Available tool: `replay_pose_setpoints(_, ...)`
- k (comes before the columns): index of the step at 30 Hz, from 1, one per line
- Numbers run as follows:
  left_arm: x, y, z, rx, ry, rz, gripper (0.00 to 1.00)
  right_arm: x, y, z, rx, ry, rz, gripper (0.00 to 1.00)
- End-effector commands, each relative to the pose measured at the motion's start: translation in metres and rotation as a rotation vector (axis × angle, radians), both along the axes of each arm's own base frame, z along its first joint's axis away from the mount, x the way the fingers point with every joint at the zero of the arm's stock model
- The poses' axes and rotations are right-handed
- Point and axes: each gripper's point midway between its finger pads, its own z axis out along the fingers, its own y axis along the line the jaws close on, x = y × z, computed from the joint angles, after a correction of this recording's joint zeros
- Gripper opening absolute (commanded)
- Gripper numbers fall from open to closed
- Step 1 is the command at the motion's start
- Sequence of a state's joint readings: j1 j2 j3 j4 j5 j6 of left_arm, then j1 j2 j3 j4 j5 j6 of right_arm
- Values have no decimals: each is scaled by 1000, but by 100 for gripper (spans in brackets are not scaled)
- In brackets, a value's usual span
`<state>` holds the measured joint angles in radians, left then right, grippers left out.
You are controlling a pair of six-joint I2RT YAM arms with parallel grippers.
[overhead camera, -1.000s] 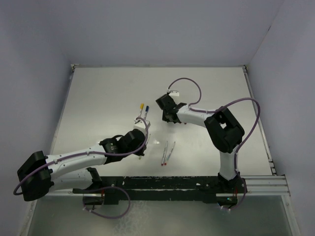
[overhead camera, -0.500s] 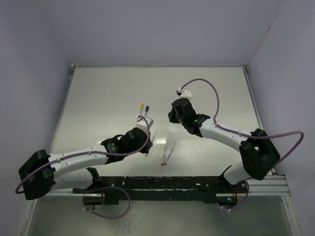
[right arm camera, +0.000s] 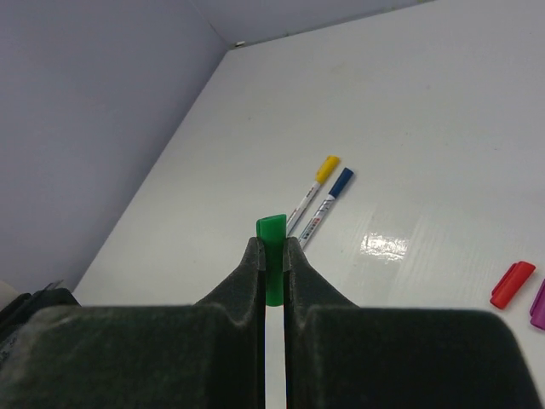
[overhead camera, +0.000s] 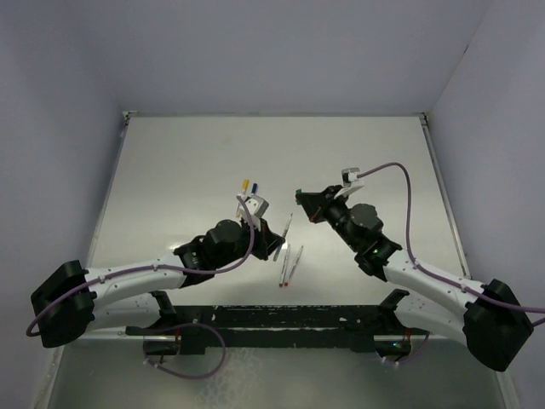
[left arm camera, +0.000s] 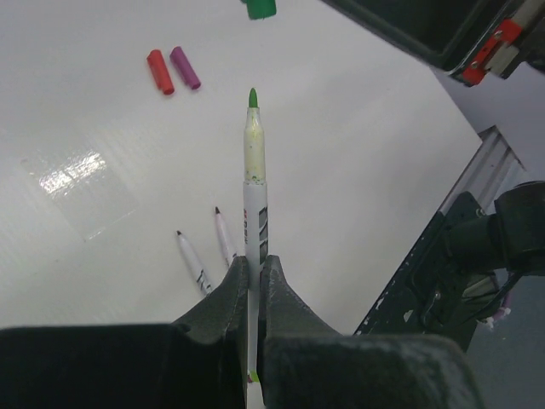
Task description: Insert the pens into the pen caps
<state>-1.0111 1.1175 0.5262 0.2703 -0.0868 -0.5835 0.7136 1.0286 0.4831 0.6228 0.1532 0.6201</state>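
Two arms are seen from above, stretched over the white tabletop (overhead camera: pixel 170 170). The left fingers (overhead camera: pixel 271 242) are clamped on a green pen (overhead camera: pixel 287 227), which is angled up toward the right fingers (overhead camera: pixel 306 200). The right fingers are pressed together as well, gripping a green cap. Just beside the green pen, two uncapped pens (overhead camera: pixel 284 267) are laid side by side on the tabletop. A yellow-capped pen (overhead camera: pixel 245 186) and a blue-capped pen (overhead camera: pixel 255 187) are laid together farther back.

In the left wrist view, the green pen (left arm camera: pixel 254 162) is pinched at its lower barrel between the left fingers (left arm camera: pixel 238 277), with its bare green tip pointed away from the camera. The green cap (left arm camera: pixel 258 8) is seen at the top edge, apart from the tip and roughly in line with it. A red cap (left arm camera: pixel 159 72) and a purple cap (left arm camera: pixel 185 67) are laid side by side on the tabletop (left arm camera: pixel 358 170), and the two uncapped pens (left arm camera: pixel 194 262) are seen left of the held barrel.

In the right wrist view, the green cap (right arm camera: pixel 272 247) is squeezed upright between the right fingers (right arm camera: pixel 253 260). Beyond it, the yellow-capped pen (right arm camera: pixel 311 194) and the blue-capped pen (right arm camera: pixel 328 200) are laid parallel. The red cap (right arm camera: pixel 512 285) and the purple cap (right arm camera: pixel 538 304) are seen at the right edge.
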Motion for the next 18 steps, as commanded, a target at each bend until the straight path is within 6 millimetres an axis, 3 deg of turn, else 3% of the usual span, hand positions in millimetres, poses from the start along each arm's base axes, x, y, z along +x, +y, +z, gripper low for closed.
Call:
replay_pose_setpoints(1, -2, -15, 43, -181, -89, -46, 0, -10, 3, 48, 167, -162, 41, 0)
replay_pose_setpoints(10, -3, -16, 45, -238, -85, -40, 0, -19, 2, 63, 291, -223, 69, 0)
replay_pose_setpoints(18, -1, -18, 52, -281, -105, -32, 0, -23, 7, 64, 343, -239, 102, 0)
